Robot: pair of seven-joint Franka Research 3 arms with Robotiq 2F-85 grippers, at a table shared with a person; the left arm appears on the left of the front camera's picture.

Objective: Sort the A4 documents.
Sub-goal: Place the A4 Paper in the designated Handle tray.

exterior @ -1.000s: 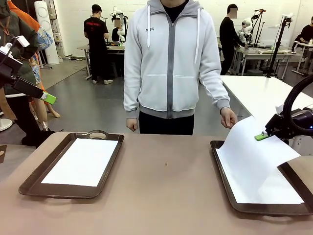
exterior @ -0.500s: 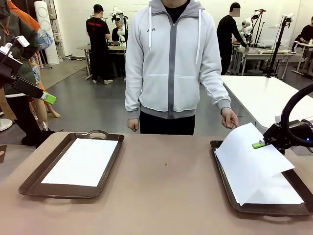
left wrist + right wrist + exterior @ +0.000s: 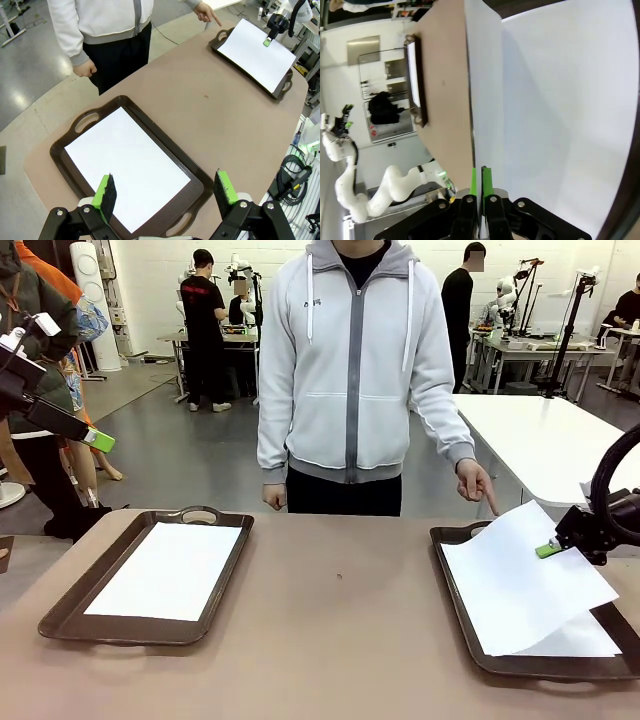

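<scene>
Holding the top sheet (image 3: 525,575) by its edge, my right gripper (image 3: 549,549) is pinched shut and has dropped lower toward the right tray (image 3: 455,585) than a moment ago. The person's hand (image 3: 473,480) now points there. My left gripper (image 3: 165,194) hangs wide open and empty over the left tray (image 3: 65,150) and its sheet (image 3: 127,167).

**Arms apart, one gripper wide, one clamped**

The left gripper (image 3: 166,192) hung high with its fingers spread wide. The right gripper (image 3: 549,550) sat low at the right, pads (image 3: 486,182) pressed together, pinching a paper sheet (image 3: 525,580).
</scene>
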